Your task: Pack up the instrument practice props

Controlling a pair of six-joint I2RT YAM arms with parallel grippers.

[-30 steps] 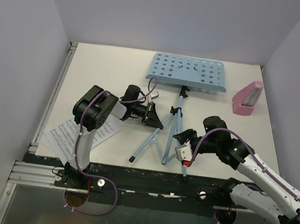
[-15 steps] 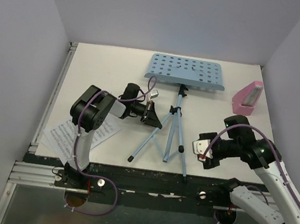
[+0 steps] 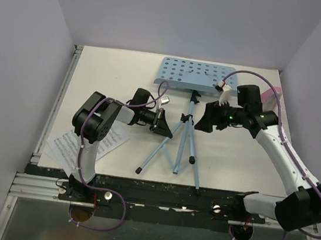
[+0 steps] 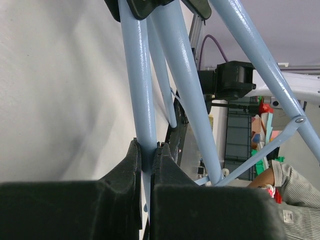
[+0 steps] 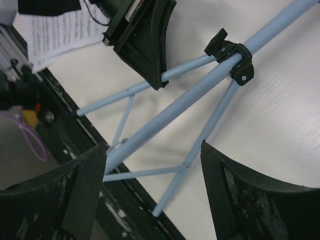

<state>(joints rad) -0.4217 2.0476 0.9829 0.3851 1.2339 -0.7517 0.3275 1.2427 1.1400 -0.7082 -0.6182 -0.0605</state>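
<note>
The light-blue music stand lies on the table, its hole-punched desk (image 3: 195,77) at the back and its tripod legs (image 3: 171,148) spread toward the front. My left gripper (image 3: 164,125) is shut on one tripod leg (image 4: 137,90); the jaws pinch it in the left wrist view (image 4: 148,150). My right gripper (image 3: 203,118) is open and empty, hovering just right of the stand's pole, with the pole and legs between its jaws in the right wrist view (image 5: 152,150). The sheet-music pages (image 3: 83,142) lie at front left. The pink metronome (image 3: 276,90) is mostly hidden behind my right arm.
A metal rail (image 3: 59,104) runs along the table's left edge. The dark front edge of the table (image 3: 157,186) lies just beyond the leg tips. Grey walls close in the back and sides. My left gripper's black fingers (image 5: 145,45) show in the right wrist view.
My right arm has swung up from the front edge to beside the stand's pole, now covering the metronome. The stand has shifted slightly left. My left gripper keeps its hold.
</note>
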